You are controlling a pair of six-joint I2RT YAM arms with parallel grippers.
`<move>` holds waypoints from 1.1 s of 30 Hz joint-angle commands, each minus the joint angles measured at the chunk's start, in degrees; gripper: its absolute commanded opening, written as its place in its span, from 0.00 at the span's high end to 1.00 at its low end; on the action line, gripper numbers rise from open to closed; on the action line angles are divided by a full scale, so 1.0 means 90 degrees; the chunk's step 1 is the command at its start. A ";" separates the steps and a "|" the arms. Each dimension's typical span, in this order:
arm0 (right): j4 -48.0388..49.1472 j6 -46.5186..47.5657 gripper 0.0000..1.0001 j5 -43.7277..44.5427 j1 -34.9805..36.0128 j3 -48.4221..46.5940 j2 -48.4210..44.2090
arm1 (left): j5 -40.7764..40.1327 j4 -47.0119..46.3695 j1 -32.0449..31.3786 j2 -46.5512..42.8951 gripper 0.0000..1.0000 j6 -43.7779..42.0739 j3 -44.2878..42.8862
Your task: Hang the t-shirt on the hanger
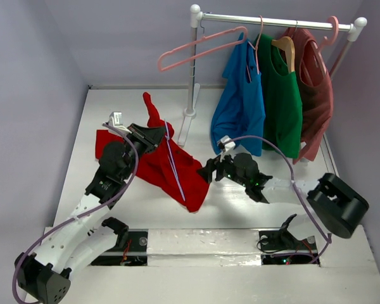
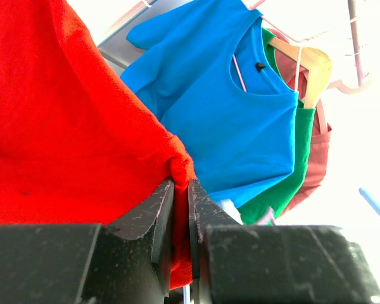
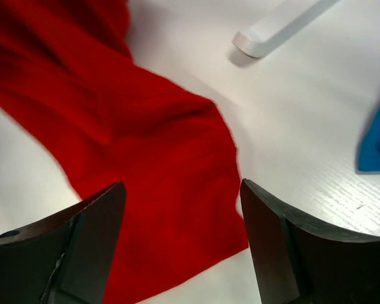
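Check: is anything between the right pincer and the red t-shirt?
Nothing visible does. The right pincer is open just above the t-shirt's lower edge, bare fabric showing between its jaws. The left pincer is shut on another fold; the hanger is held up with it, off to the side.

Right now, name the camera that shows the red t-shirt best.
Top external: it alone shows nearly the whole t-shirt, with the hanger held up in front of it. The left wrist shows only a fold pinched in the left tool; the right wrist shows only one edge on the table below the open right tool.
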State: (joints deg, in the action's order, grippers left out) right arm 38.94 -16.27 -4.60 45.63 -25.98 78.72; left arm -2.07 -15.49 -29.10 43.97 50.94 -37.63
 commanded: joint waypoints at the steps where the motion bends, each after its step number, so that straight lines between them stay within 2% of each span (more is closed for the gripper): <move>1: 0.0224 0.0294 0.20 -0.0798 -0.0215 -0.0627 0.0480 | 0.0200 -0.0272 0.0030 -0.0198 1.00 -0.0015 -0.0351; 3: 0.0263 0.0343 0.19 -0.0652 -0.0216 -0.0804 0.0940 | 0.0316 -0.0272 0.0030 -0.0207 1.00 0.0014 -0.0331; 5: 0.0769 0.0343 0.18 -0.0563 -0.0216 -0.0835 0.1271 | 0.0522 -0.0262 0.0030 -0.0227 1.00 0.0053 -0.0321; 9: 0.0947 0.0372 0.16 -0.0553 -0.0216 -0.1127 0.1575 | 0.0649 -0.0135 0.0030 -0.0314 1.00 0.0063 -0.0292; 15: 0.1093 0.0704 0.13 -0.0592 -0.0080 -0.1254 0.1518 | 0.0659 0.0265 0.0030 -0.0490 1.00 -0.0044 -0.0458; 20: 0.0684 0.1173 0.13 -0.0563 0.0233 -0.1488 0.1420 | 0.0757 0.0471 0.0030 -0.0461 1.00 -0.0093 -0.0663; 24: 0.0527 0.1417 0.17 -0.0563 0.0360 -0.1489 0.1264 | 0.0815 0.0529 0.0030 -0.0510 1.00 -0.0074 -0.0790; 27: 0.0712 0.1418 0.24 -0.0680 0.0419 -0.1362 0.1000 | 0.0825 0.0627 0.0030 -0.0529 1.00 -0.0093 -0.0888; 28: 0.0790 0.1408 0.33 -0.0719 0.0419 -0.1381 0.0961 | 0.0854 0.0617 0.0030 -0.0530 1.00 -0.0064 -0.0897; 30: 0.0781 0.1437 0.42 -0.0729 0.0419 -0.1420 0.0883 | 0.0874 0.0637 0.0030 -0.0520 1.00 -0.0035 -0.0946; 31: 0.0810 0.1437 0.63 -0.0739 0.0419 -0.1420 0.0853 | 0.0826 0.0666 0.0030 -0.0520 1.00 -0.0044 -0.0975; 32: 0.0820 0.1427 0.73 -0.0739 0.0419 -0.1411 0.0815 | 0.0787 0.0685 0.0030 -0.0529 1.00 -0.0064 -0.1005; 33: 0.0820 0.1418 0.79 -0.0719 0.0486 -0.1372 0.0727 | 0.0738 0.0695 0.0030 -0.0539 1.00 -0.0074 -0.1063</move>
State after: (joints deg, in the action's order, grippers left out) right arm 43.18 -4.40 -10.37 48.88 -37.82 87.48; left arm 4.34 -6.09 -29.10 40.62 50.83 -43.24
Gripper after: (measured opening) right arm 0.260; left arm 0.072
